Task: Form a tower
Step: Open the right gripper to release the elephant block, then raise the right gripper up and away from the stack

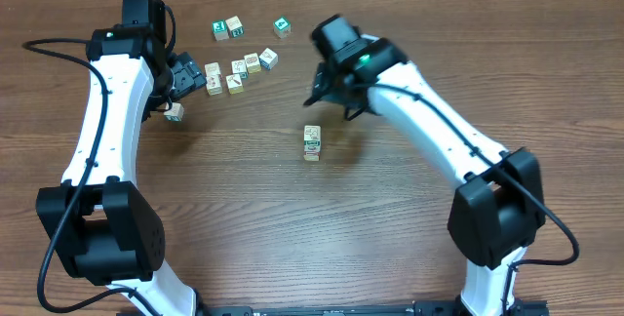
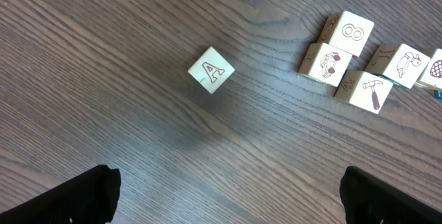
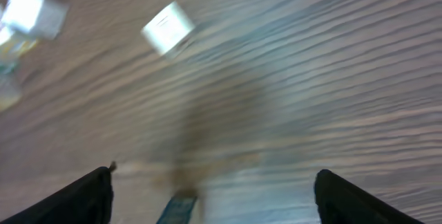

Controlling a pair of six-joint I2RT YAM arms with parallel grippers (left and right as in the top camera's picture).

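The tower point(image 1: 312, 143) is a short, one-cube-wide column of cream cubes with green and reddish prints, standing alone mid-table. My right gripper point(image 1: 328, 90) hovers just behind it and apart from it. In the blurred right wrist view this gripper point(image 3: 214, 196) is open, its dark fingertips point(image 3: 83, 196) far apart and nothing between them. My left gripper point(image 1: 195, 79) is at the left by the loose cubes. The left wrist view shows it point(image 2: 224, 196) wide open and empty, over bare wood. A cube marked A point(image 2: 211, 70) lies ahead of it.
Several loose cubes point(image 1: 244, 64) lie scattered behind the tower, with green-faced ones point(image 1: 282, 27) farther back. A cluster of picture cubes point(image 2: 349, 58) is at the upper right of the left wrist view. A blurred cube point(image 3: 168, 27) shows in the right wrist view.
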